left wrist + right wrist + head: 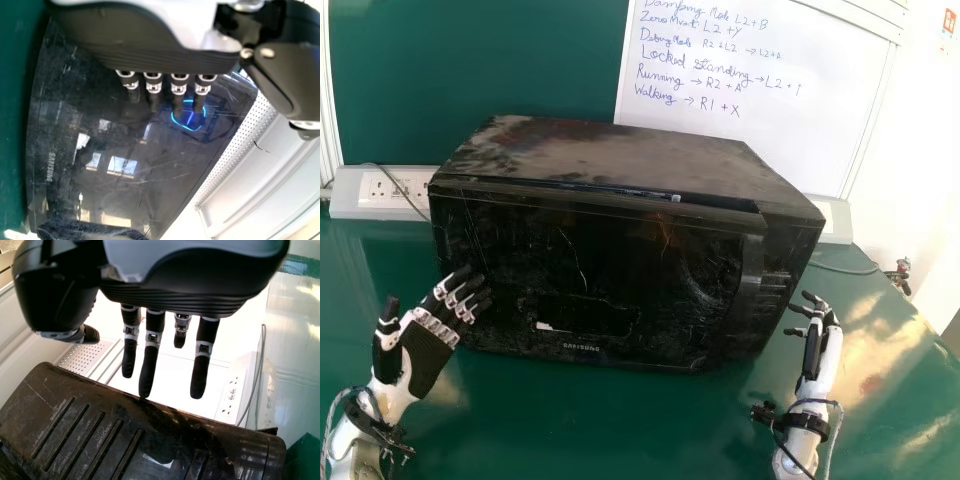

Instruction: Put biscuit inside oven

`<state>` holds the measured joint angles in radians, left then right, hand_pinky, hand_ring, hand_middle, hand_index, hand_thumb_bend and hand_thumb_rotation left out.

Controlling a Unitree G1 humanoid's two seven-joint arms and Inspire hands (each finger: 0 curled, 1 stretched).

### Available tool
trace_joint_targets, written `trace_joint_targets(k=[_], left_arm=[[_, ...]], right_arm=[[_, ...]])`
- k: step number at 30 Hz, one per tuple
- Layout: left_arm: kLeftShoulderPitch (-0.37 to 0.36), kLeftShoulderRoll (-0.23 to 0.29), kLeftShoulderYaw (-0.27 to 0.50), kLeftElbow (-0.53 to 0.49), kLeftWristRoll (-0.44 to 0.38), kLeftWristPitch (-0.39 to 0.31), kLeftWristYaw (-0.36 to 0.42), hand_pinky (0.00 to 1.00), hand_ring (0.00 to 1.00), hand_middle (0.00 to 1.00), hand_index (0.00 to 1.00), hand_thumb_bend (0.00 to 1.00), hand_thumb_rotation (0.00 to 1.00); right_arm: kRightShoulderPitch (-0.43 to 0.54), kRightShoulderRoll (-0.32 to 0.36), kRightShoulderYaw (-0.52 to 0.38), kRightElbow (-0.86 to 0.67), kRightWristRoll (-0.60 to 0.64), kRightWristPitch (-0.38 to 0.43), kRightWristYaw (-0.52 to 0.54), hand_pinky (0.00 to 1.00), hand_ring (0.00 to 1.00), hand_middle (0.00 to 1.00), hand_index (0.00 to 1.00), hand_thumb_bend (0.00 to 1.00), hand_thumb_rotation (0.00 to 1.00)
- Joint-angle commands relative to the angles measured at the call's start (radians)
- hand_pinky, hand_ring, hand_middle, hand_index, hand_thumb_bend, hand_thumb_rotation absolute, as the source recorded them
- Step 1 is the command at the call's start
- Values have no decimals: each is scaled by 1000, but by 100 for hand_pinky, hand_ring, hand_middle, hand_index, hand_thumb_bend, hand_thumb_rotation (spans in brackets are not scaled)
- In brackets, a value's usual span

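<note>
A black oven stands on the table, its front door (590,280) closed or nearly so, with a narrow gap along the top edge. In the head view my left hand (428,352) is at the door's left side, palm inward and fingers extended near the glass. My right hand (823,348) stands off the oven's right front corner, fingers loosely straight and holding nothing. The left wrist view has the left hand (160,59) over the glossy door (125,145). In the right wrist view, straight fingers of the right hand (200,367) hang near the slotted control side (115,440).
The green table (650,430) extends in front of the oven. Behind stand a whiteboard (770,100) with writing and a socket panel (380,190) at the left. A cable (845,268) lies to the oven's right.
</note>
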<state>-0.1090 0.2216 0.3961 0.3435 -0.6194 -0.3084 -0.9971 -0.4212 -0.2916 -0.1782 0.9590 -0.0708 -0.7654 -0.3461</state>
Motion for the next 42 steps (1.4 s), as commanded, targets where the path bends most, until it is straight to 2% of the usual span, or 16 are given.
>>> trace_joint_targets(k=[1, 13, 16, 19, 20, 23, 26, 30, 34, 37, 42], left_arm=[[12, -10, -7, 26, -5, -2, -5, 0, 28, 60, 72, 0, 0], [17, -13, -4, 22, -12, 0, 3, 0, 36, 64, 74, 0, 0], [6, -8, 10, 50, -8, -36, -3, 0, 36, 64, 74, 0, 0], [-2, 7, 38, 74, -28, -52, -14, 0, 39, 63, 73, 0, 0], [-18, 16, 57, 111, -42, -71, -36, 0, 39, 63, 73, 0, 0], [-23, 45, 105, 155, -56, -63, -8, 2, 44, 63, 72, 0, 0], [-18, 77, 149, 202, -27, -88, 67, 14, 50, 64, 73, 0, 0], [-28, 122, 194, 299, -20, -103, 122, 22, 53, 68, 80, 1, 0], [-29, 119, 222, 332, -28, -100, 187, 31, 61, 69, 83, 8, 0], [-31, 108, 227, 342, -29, -105, 206, 47, 66, 72, 88, 9, 0], [-43, 108, 221, 360, -24, -100, 217, 46, 69, 74, 90, 10, 0]], right_arm=[[65, 56, 23, 43, -16, 3, 9, 40, 46, 54, 71, 44, 68], [69, 57, 24, 40, -15, -2, 11, 40, 46, 54, 71, 44, 68], [69, 60, 22, 37, -10, -1, 16, 39, 46, 54, 71, 45, 68], [70, 60, 25, 34, -17, 2, 7, 39, 46, 54, 71, 44, 67], [70, 59, 27, 34, -23, 1, 0, 39, 46, 54, 70, 45, 68], [69, 61, 28, 34, -23, 1, -2, 39, 46, 54, 70, 45, 68], [67, 59, 29, 36, -25, 2, -6, 39, 46, 54, 70, 45, 68], [65, 56, 26, 40, -17, 3, 2, 40, 46, 54, 70, 45, 69], [65, 54, 20, 45, -6, 0, 15, 41, 47, 54, 70, 45, 69], [64, 52, 16, 47, 1, -3, 25, 41, 47, 54, 70, 45, 69], [63, 53, 13, 48, 6, -8, 33, 41, 47, 54, 70, 44, 68]])
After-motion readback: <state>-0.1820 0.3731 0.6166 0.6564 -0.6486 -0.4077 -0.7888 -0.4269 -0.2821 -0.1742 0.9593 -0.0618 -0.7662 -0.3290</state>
